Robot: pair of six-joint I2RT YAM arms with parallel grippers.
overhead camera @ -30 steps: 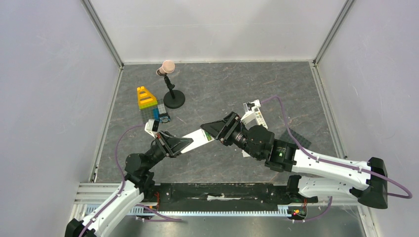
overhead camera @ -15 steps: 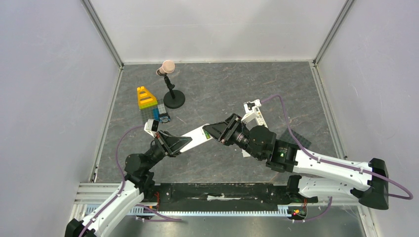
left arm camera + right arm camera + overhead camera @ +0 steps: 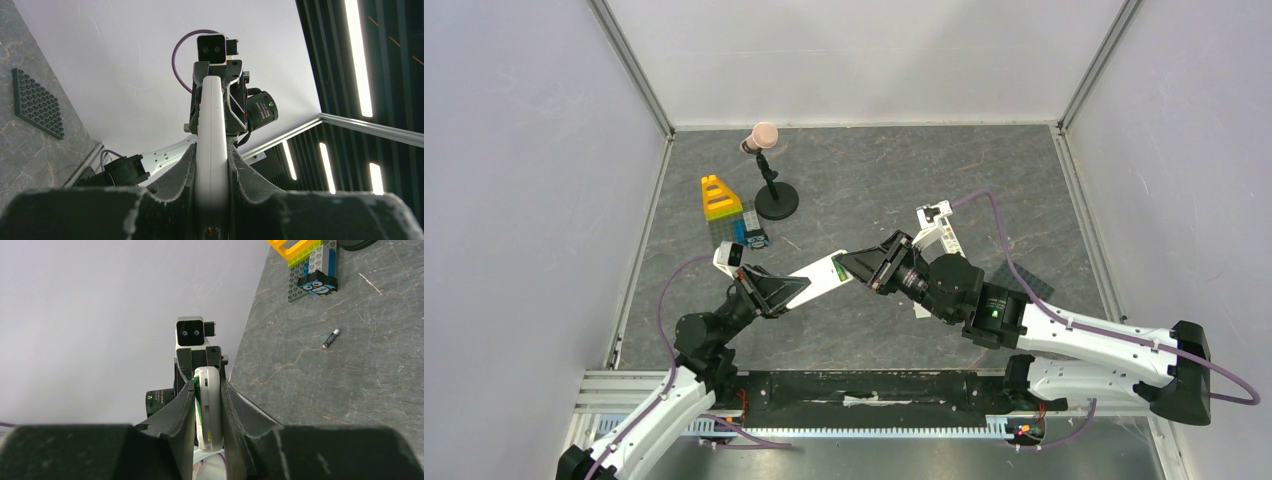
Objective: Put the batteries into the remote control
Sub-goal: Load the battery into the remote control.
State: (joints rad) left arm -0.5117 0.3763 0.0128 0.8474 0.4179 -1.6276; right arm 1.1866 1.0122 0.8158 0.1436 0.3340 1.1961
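Note:
The white remote control (image 3: 822,276) hangs in the air over the middle of the table, held at both ends. My left gripper (image 3: 798,288) is shut on its near-left end, the white body (image 3: 211,130) clamped edge-on between both fingers. From the other side my right gripper (image 3: 852,264) has its jaws pressed on the far end (image 3: 209,405). A green battery (image 3: 196,390) shows in that end's open side. One dark battery (image 3: 331,338) lies loose on the grey table.
A stack of yellow, green and blue toy bricks (image 3: 721,204) with an owl block (image 3: 317,287) stands at the back left. Beside it is a black stand with a pink ball (image 3: 766,135). A dark studded plate (image 3: 1026,281) lies behind my right arm.
The right gripper's jaws have closed in on the remote's far end, and it has slid slightly right along the remote. The left gripper kept its hold.

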